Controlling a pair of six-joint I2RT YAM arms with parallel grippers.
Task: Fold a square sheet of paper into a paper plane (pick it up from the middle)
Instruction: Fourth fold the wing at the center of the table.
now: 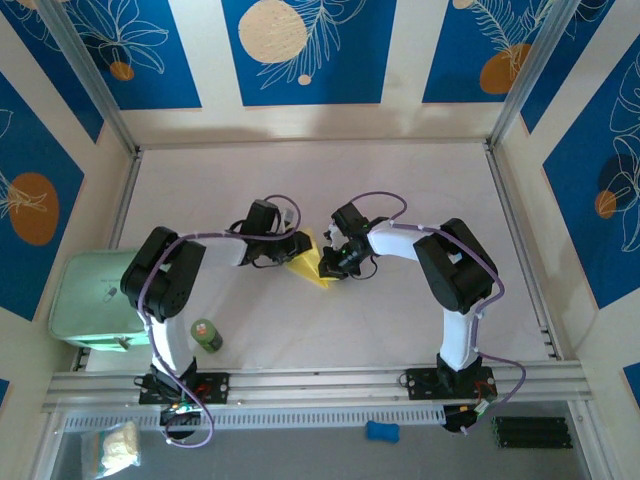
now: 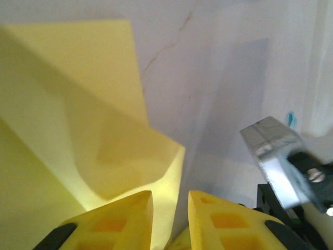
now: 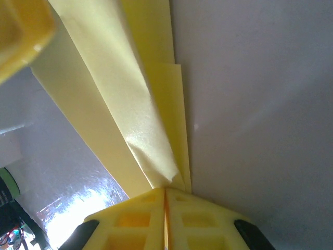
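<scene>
Midway through the folding, not yet a dart. At the middle of the surface (image 1: 400, 180), layered flaps of the square sheet of paper (image 1: 308, 268). Clenched on a folded edge by the right gripper (image 3: 165, 190); merely flanked by the left gripper (image 2: 170, 195), narrowly parted, clamping nothing. Next, likely: close left on the free flap, draw it over, press the crease flat without tearing.

A pale, faintly veined table (image 1: 400, 180) fills the middle under soft, even light, brightest towards 12 o'clock. Cream walls (image 1: 205, 60) close it in from 9 through 12 to 3 o'clock, hung with blue panels (image 1: 350, 60) that carry white leaf drawings and cream or orange discs. Silver frame posts (image 1: 90, 75) slant in at 11 and 1 o'clock, and a ribbed aluminium rail (image 1: 320, 385) crosses at 6 o'clock.
</scene>
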